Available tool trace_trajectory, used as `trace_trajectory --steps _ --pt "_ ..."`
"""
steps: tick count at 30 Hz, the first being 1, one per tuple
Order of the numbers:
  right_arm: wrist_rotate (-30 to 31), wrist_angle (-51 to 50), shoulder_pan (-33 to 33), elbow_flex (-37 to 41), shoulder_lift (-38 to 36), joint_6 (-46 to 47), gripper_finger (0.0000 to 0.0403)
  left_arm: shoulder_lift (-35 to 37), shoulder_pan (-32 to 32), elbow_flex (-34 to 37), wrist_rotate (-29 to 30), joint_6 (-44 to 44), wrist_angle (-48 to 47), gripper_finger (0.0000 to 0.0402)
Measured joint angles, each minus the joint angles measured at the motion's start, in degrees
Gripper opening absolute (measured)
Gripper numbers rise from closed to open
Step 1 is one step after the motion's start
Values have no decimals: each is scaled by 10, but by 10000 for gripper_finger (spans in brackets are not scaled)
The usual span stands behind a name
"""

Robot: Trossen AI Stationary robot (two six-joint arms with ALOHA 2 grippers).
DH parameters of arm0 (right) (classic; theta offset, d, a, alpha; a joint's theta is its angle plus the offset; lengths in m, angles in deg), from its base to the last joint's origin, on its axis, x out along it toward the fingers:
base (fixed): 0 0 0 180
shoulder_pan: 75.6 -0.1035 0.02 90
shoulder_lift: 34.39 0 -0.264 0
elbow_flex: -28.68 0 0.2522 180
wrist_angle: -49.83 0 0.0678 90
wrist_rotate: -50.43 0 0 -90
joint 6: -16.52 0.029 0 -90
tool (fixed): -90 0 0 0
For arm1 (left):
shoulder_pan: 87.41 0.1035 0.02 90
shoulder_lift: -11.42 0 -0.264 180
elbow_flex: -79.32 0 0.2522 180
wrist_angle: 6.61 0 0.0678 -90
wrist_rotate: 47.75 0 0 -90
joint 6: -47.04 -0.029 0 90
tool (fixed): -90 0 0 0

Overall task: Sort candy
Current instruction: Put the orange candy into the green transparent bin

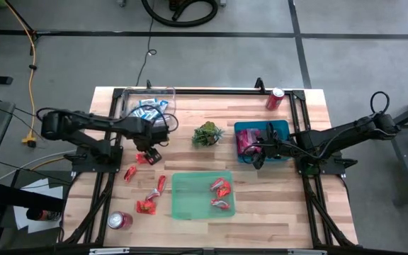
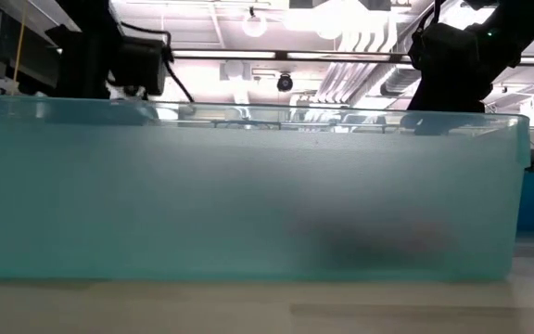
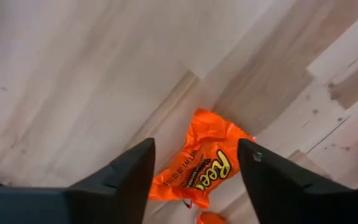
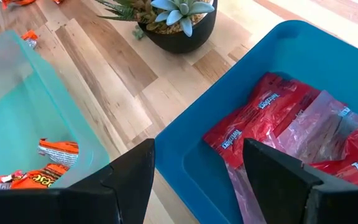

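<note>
Bright even overhead lighting, ceiling lights point(image 2: 253, 23) glaring, green bin point(image 2: 248, 195) blurred close-up, soft shadows

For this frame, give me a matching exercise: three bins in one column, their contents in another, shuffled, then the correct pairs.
Bins:
1. blue bin
2. green bin
3. clear bin

Contents:
A. blue-and-white candy
B. red-pink candy
C. orange candy

Pairs: 1-B, 2-C, 3-A
</note>
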Motion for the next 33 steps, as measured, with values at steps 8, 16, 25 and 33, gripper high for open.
trace_trajectory --steps 8,16,25,33 --pt "0 0 0 0 0 0 238 -71 -19 0 -6 0 19 261" --pt "1 0 0 0 0 0 238 -110 -24 -2 -14 0 59 248" --pt "13 -2 0 0 0 0 238 -79 -23 1 -9 1 50 20" --pt "19 -2 0 0 0 1 238 91 4 0 28 8 59 5"
